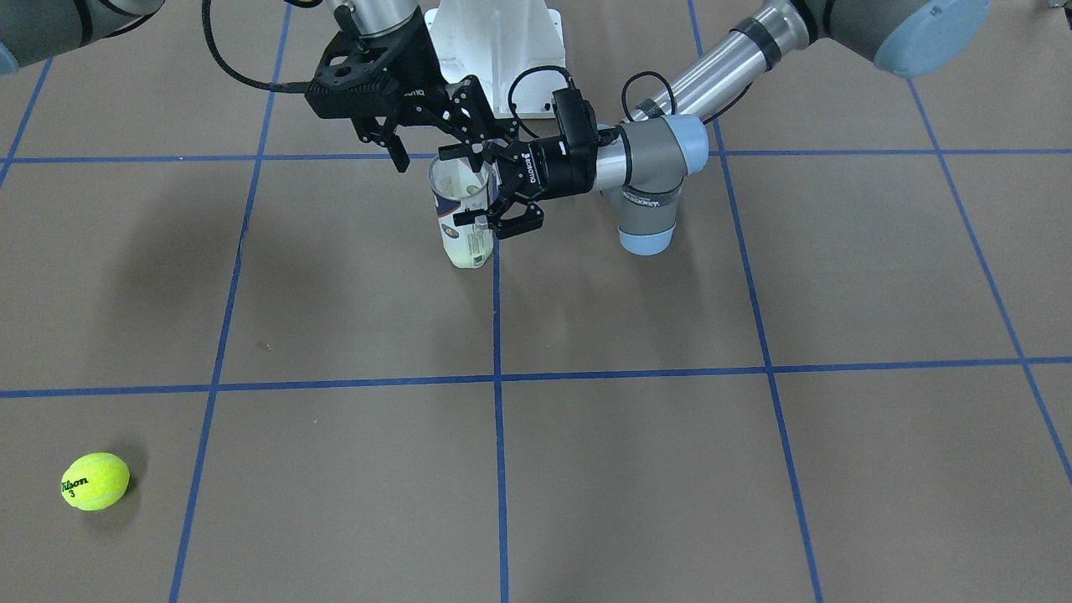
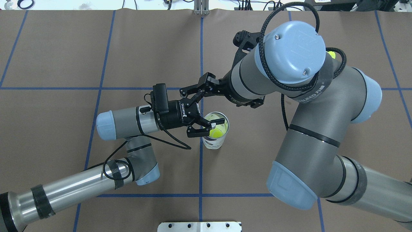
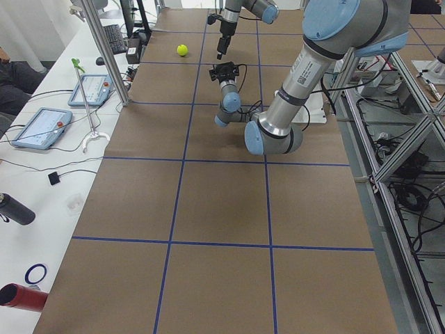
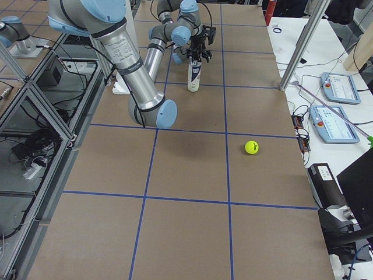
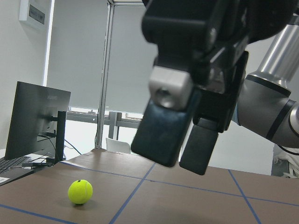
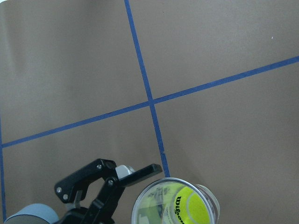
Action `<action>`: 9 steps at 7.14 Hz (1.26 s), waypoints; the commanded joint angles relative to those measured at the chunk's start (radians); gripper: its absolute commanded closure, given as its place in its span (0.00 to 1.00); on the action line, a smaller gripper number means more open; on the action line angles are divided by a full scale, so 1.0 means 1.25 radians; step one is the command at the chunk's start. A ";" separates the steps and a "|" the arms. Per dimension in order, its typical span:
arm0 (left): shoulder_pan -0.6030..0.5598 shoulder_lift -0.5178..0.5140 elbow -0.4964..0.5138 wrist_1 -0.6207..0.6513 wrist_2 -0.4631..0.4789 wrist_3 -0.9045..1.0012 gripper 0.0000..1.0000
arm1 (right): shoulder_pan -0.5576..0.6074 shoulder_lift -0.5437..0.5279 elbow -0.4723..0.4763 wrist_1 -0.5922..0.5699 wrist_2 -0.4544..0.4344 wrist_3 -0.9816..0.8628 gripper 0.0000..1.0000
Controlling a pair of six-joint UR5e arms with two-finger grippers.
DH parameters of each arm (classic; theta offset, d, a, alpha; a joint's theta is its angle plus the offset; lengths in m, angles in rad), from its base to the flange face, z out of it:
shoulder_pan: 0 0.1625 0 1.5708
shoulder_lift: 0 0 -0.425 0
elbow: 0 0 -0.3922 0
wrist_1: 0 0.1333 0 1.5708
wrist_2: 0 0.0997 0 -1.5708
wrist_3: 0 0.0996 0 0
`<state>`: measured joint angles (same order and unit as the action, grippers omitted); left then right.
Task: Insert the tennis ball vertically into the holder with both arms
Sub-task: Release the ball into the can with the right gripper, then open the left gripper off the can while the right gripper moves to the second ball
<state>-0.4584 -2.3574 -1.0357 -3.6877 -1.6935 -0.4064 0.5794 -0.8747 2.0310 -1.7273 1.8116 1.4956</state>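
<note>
As left jaws hover open beside clear cylindrical holder (image 1: 465,239), ball (image 2: 216,132) inside, right jaws spread empty.

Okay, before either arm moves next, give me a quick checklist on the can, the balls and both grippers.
1. Holder upright on the table: ok.
2. Tennis ball inside the holder: ok.
3. Left gripper firm on the holder: no; its fingers are wide open.
4. Right gripper open and empty: ok.
5. Second ball lying far from both arms: ok.
</note>
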 commanded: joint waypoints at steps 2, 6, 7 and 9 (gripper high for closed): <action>0.013 0.002 -0.027 -0.006 0.000 -0.011 0.01 | 0.014 -0.001 0.000 -0.001 0.007 -0.001 0.00; 0.000 0.045 -0.089 -0.005 -0.007 -0.066 0.01 | 0.160 -0.077 0.023 -0.001 0.131 -0.172 0.00; -0.020 0.074 -0.121 -0.002 -0.011 -0.093 0.01 | 0.206 -0.112 0.021 -0.001 0.174 -0.270 0.00; -0.077 0.115 -0.127 0.001 -0.048 -0.113 0.01 | 0.325 -0.170 -0.039 0.001 0.238 -0.463 0.00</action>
<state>-0.5138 -2.2461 -1.1854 -3.6894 -1.7339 -0.5293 0.8936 -1.0408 2.0299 -1.7282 2.0549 1.0706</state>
